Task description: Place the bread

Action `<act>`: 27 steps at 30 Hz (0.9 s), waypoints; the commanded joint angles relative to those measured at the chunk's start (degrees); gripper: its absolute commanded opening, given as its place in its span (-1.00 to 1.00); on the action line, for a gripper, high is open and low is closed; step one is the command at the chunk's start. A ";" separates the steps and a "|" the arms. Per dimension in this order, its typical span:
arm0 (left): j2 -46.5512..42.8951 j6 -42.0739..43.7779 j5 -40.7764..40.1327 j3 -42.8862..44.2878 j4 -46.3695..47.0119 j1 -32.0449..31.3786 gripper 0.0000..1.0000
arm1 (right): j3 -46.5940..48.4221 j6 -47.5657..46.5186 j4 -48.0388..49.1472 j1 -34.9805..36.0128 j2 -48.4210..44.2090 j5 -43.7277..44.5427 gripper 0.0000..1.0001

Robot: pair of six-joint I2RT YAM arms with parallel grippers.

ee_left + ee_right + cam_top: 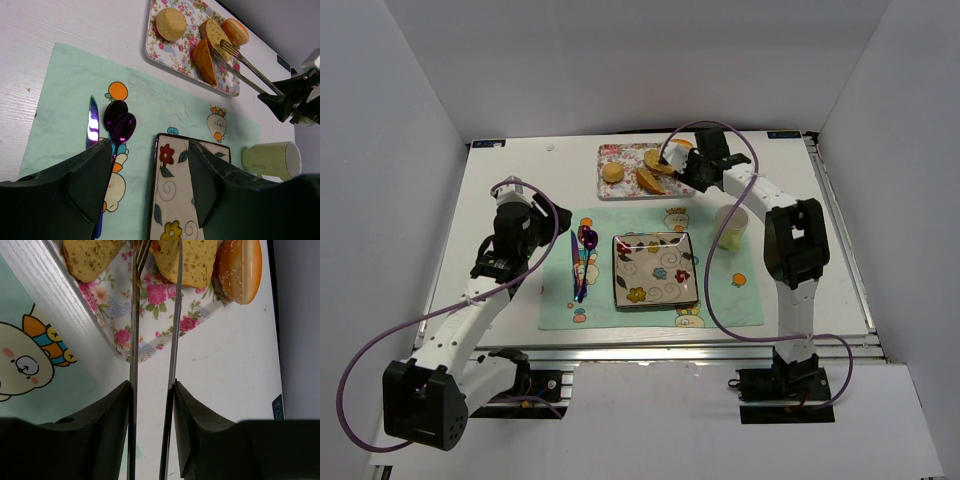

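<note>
The bread (pixel 656 161), a golden-yellow slice, lies on the floral tray (pixel 620 152) at the back, between a wedge piece (pixel 650 182) and a sesame bun (pixel 683 146). It also shows in the left wrist view (pixel 212 31) and the right wrist view (pixel 192 260). My right gripper (pixel 698 172) (pixel 152 385) is shut on metal tongs (pixel 134 340), whose tips reach the slice; I cannot tell if they pinch it. My left gripper (pixel 520 222) (pixel 150 145) is open and empty above the placemat's left part.
A square flowered plate (pixel 623 272) (pixel 165 200) lies on the green placemat (pixel 720 300). A purple knife (pixel 92 122) and spoon (pixel 122 127) lie to its left. A pale cup (pixel 731 228) (pixel 270 160) stands to its right. A round bun (pixel 612 172) is on the tray.
</note>
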 commanded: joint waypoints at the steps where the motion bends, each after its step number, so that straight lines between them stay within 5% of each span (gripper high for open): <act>1: -0.51 -0.50 -0.38 0.73 0.99 0.07 0.43 | 2.49 -1.41 2.36 0.50 0.87 1.33 -0.14; 5: -0.69 -0.50 -0.38 1.00 0.99 0.07 0.43 | 2.05 -1.33 2.10 0.50 0.87 1.60 -0.28; 12: -0.78 -0.50 -0.12 1.79 1.16 0.07 0.43 | 1.79 2.27 0.87 0.24 -3.60 -0.59 -0.85; 19: -1.30 -0.59 0.05 2.05 1.60 0.07 0.43 | -0.40 8.77 -0.18 0.06 -14.76 -6.48 -0.93; 27: -1.74 -0.42 0.32 2.05 2.13 0.07 0.44 | -22.24 8.44 -6.94 0.67 -35.92 -18.78 -0.90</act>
